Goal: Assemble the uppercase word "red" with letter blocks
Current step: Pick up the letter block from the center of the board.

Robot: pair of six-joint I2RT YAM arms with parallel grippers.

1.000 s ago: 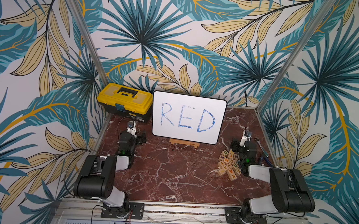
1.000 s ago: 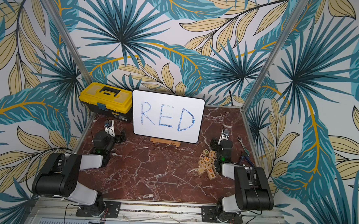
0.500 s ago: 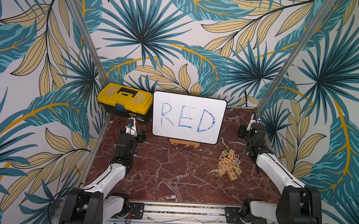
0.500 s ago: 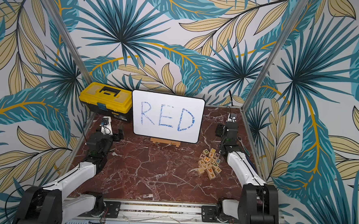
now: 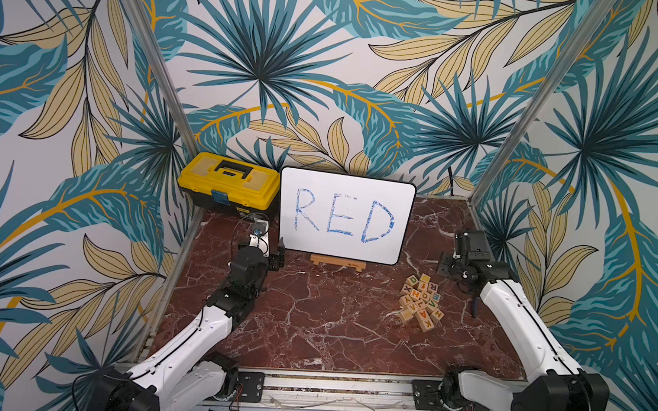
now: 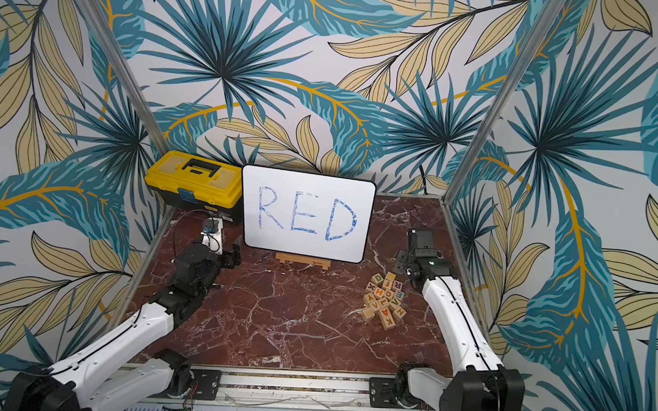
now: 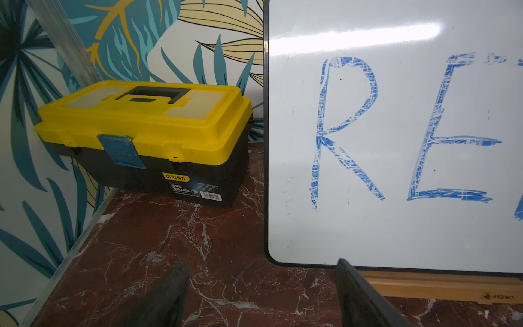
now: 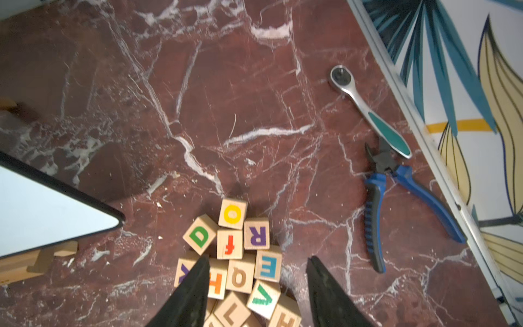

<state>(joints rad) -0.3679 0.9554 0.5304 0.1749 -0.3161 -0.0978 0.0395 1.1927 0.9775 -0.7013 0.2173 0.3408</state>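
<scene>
**Top views.** A whiteboard (image 5: 346,215) (image 6: 307,213) lettered "RED" in blue marker is shown propped on a wooden stand (image 5: 338,262) at the back of the red marble table (image 5: 313,329), beside a yellow-lidded toolbox (image 5: 228,183). The letter blocks (image 5: 422,302) (image 6: 384,300) are seen heaped together on the table's right side, near the right arm's wrist. No word has yet been laid out.

**Left wrist view.** The left gripper (image 7: 260,263) is shown with its two fingers spread apart and nothing between them, just before the board's lower corner. "R" and "E" are read on the board, and the third letter is cut off. On the toolbox's black base a yellow "deli" label with Chinese characters and a barcode are carried. The small print beside them cannot be read. A mark printed on the stand is too blurred to read.

**Right wrist view.** The right gripper (image 8: 257,257) is shown with fingers parted and nothing clamped. The heap is partly hidden behind the fingers. The D block (image 8: 200,236), printed green, and the R block (image 8: 257,235), printed purple, are separated by a block marked "f". The E block (image 8: 268,267), printed teal, is set just beside the R block. Other faces are read as O, Q, H, X, V and L. A ratchet wrench (image 8: 368,113) and blue-handled pliers (image 8: 376,203) are seen near the table's edge, well apart from the blocks.
</scene>
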